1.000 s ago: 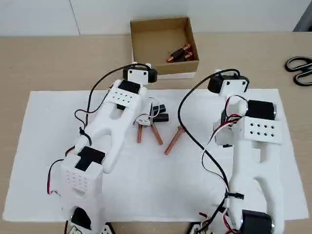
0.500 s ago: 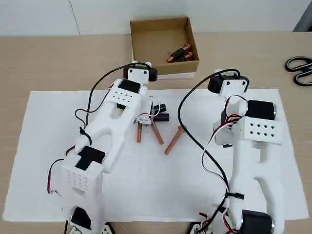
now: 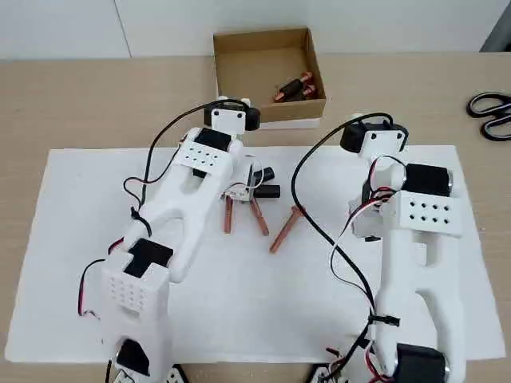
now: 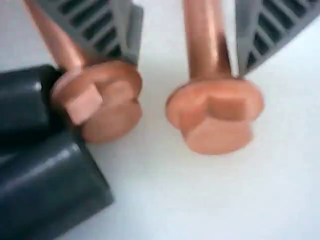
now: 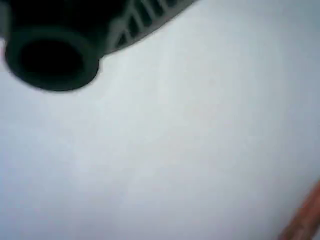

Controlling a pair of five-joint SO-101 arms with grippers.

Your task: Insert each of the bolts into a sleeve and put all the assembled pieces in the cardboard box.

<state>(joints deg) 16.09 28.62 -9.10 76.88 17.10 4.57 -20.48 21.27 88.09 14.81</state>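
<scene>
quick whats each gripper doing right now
left gripper: open, jaws either side of a bolt, not yet clamped on it.
right gripper: closed, holding a black sleeve.

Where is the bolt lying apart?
High view: the lone bolt lies midway on the white sheet, just right of the other two bolts.

No legible text or labels appear anywhere.

Cardboard box [image 3: 247, 76] at top centre holds assembled pieces [image 3: 294, 86]; below it, mid-frame, three bolts [image 3: 285, 229] lie on the sheet [image 3: 263, 295], sleeves [image 3: 267, 191] just above.
</scene>
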